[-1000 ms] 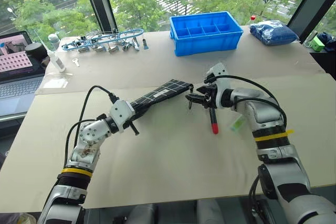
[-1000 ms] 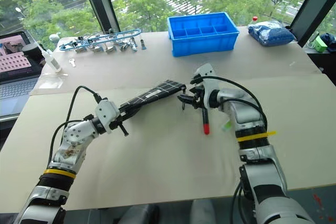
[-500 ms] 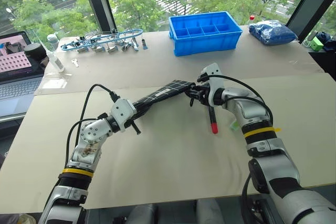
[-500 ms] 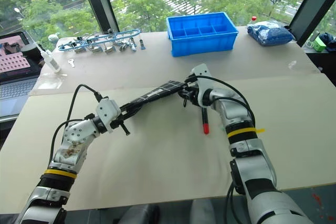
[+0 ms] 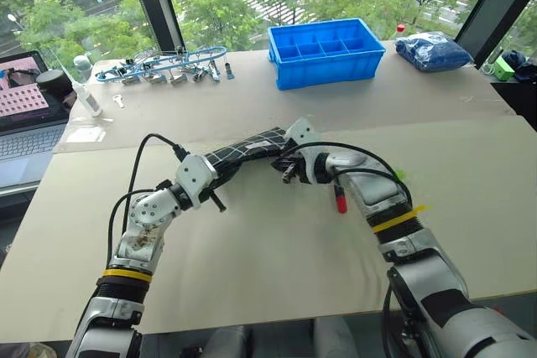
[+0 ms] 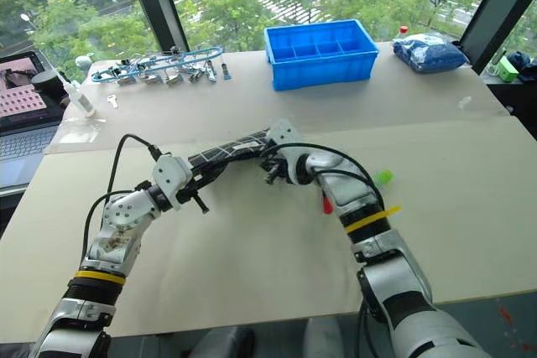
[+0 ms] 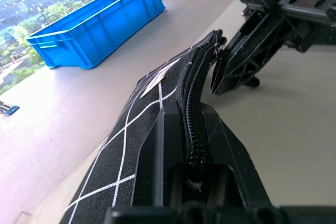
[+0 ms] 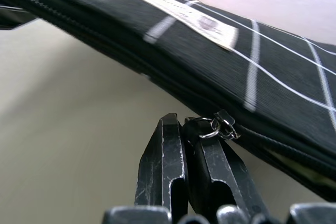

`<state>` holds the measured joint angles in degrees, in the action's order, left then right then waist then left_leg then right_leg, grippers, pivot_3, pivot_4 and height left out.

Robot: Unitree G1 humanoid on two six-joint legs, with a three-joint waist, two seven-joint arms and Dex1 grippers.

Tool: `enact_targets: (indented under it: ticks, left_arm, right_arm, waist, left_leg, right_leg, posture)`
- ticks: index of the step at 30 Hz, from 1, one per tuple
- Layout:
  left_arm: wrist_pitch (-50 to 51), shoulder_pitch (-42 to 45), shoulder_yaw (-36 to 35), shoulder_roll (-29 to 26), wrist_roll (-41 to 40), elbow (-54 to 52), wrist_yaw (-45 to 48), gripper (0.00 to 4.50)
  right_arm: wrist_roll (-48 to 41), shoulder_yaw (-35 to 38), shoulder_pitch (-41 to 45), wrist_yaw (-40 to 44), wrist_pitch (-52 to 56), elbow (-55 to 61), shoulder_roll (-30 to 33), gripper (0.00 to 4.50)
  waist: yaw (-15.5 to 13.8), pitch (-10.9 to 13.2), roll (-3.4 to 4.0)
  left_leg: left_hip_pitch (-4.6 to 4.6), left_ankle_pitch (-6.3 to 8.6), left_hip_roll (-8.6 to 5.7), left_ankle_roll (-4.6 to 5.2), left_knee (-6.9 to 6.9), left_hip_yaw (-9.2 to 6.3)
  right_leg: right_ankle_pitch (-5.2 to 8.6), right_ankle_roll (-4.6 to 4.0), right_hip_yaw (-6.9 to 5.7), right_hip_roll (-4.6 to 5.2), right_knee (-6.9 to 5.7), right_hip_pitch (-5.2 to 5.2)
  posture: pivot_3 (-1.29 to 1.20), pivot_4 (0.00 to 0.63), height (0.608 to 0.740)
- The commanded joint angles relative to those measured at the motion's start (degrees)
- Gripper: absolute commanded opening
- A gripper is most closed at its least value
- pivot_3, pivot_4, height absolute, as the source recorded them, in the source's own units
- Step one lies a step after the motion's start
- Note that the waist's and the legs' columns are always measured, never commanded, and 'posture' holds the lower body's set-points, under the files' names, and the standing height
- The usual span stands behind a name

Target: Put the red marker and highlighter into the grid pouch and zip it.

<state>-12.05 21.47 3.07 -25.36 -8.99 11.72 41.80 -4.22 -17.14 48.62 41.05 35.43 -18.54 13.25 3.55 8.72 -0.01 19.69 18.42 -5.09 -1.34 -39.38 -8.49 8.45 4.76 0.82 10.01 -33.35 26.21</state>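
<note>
With the pouch point(image 5: 243, 150) gripped by the left pincer point(image 5: 211, 175), the zipper pull point(image 8: 218, 124), pinched in the closed right pincer point(image 8: 191, 145), was best drawn steadily along the teeth.

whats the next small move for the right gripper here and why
Probably pull the zipper pull along the pouch to open it. The right gripper has its fingers shut at the pull, the left gripper holds the pouch's other end, and the red marker and highlighter lie on the table, not yet inside.
</note>
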Motion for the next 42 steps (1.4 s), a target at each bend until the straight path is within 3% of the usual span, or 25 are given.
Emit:
enact_targets:
  ticks: [1,6,12,16,21,27,32,36,42]
  left_arm:
    - [-0.2,0.8,-0.1,0.3,0.2,-1.2,0.0,0.00]
    - [-0.3,0.6,-0.1,0.4,0.3,-0.9,0.3,0.00]
    - [-0.3,1.3,0.1,0.8,0.4,-0.3,0.5,0.00]
    - [-0.2,1.7,0.0,1.3,0.5,-0.3,0.5,0.00]
    - [0.2,1.0,-0.4,1.7,0.2,-1.2,0.5,0.00]
    - [0.3,1.2,-0.7,1.7,-0.2,-1.0,0.9,0.00]
    - [0.3,2.2,-0.5,2.2,-0.3,-0.3,1.1,0.00]
    - [0.3,2.4,-0.5,2.6,-0.3,-0.2,1.3,0.00]
    - [0.9,2.2,-0.8,2.8,-0.9,-0.6,1.6,0.00]
  right_arm:
    - [-0.7,1.5,4.9,-0.5,-1.7,1.3,-2.4,0.03]
    - [-5.1,3.2,6.4,5.4,2.0,5.4,-1.6,0.03]
    - [-6.7,-3.2,2.4,13.0,5.5,13.9,1.4,0.03]
    - [-2.2,-7.2,0.3,10.3,2.8,10.9,0.9,0.03]
    - [2.0,-5.4,1.9,4.4,-0.8,4.0,-0.3,0.03]
    - [1.7,-4.3,2.7,4.9,-1.1,4.2,-0.9,0.03]
    - [0.2,-4.1,1.0,8.0,-0.3,8.1,0.4,1.68]
    - [-6.6,1.9,1.0,12.8,6.8,13.5,4.1,3.02]
    - [-15.9,13.5,-2.5,18.5,13.4,21.7,16.9,3.02]
  waist:
    - [0.1,0.0,0.00]
    - [0.2,0.0,-0.01]
    - [0.1,0.0,-0.01]
    - [0.4,0.0,-0.02]
    - [0.3,0.0,-0.02]
    - [0.0,0.0,-0.03]
    - [0.2,0.0,-0.03]
    - [0.2,0.0,-0.03]
    - [-1.4,0.0,-0.04]
  left_leg:
    - [0.00,0.00,0.00,0.00,-0.03,0.00]
    - [0.01,0.04,-0.02,-0.03,-0.27,-0.07]
    - [0.12,0.07,-0.05,-0.01,-0.45,-0.10]
    - [0.08,0.07,-0.04,-0.01,-0.46,-0.08]
    - [0.07,0.06,-0.05,-0.03,-0.55,-0.07]
    - [0.08,0.06,-0.06,-0.03,-0.60,-0.07]
    - [0.08,0.06,-0.06,-0.03,-0.59,-0.08]
    - [0.10,0.06,-0.07,-0.03,-0.61,-0.08]
    - [0.12,0.07,-0.09,-0.01,-0.65,-0.09]
  right_leg:
    - [0.00,0.00,0.00,0.00,-0.02,0.00]
    - [0.00,0.00,-0.01,0.00,-0.29,0.01]
    - [0.00,0.01,-0.01,0.00,-0.32,0.02]
    - [0.00,0.00,-0.01,0.00,-0.43,0.04]
    - [-0.01,-0.01,0.01,0.00,-0.58,0.06]
    - [-0.01,-0.02,0.02,0.00,-0.60,0.06]
    - [-0.01,-0.02,0.02,0.00,-0.61,0.06]
    - [-0.01,-0.01,0.02,0.00,-0.61,0.06]
    - [-0.01,-0.02,0.01,0.00,-0.60,0.04]
  posture:
    - [0.00,0.150,0.740]
    - [0.00,0.150,0.740]
    - [0.00,0.150,0.740]
    - [0.00,0.150,0.740]
    - [0.00,0.150,0.740]
    - [0.00,0.150,0.740]
    - [0.00,0.150,0.740]
    - [0.00,0.150,0.740]
    - [0.00,0.150,0.740]
